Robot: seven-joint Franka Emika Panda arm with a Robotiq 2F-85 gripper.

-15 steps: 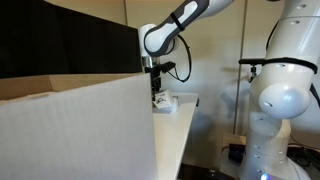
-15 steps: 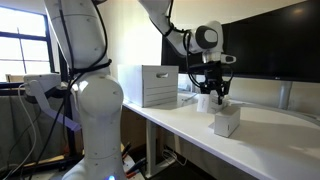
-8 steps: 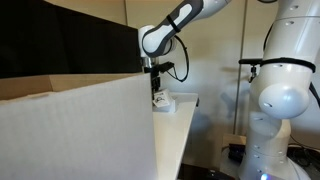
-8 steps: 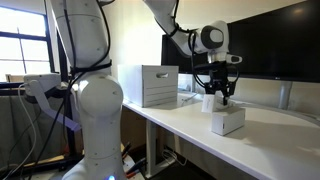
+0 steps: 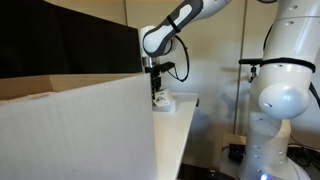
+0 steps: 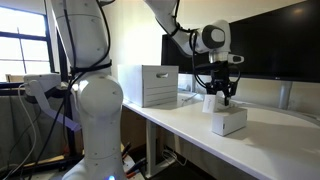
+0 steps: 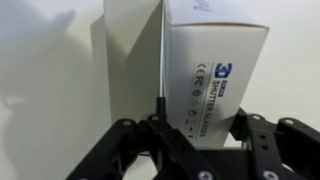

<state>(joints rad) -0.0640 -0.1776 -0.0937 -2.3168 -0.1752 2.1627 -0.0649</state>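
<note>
One small white cardboard box with blue print, right under the hand
It is tilted at the top of a second white box on the white worktop, near an edge; the fingers are half drawn in at its top (whether they pinch it, I cannot tell). A sound grip, I judge, wants both pads flat on opposite faces, not across the corner that faces the wrist view, and slow moves.

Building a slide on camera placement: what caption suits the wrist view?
Wrist camera looking past the dark fingers at a white box printed with a shutter-glasses label.
</note>
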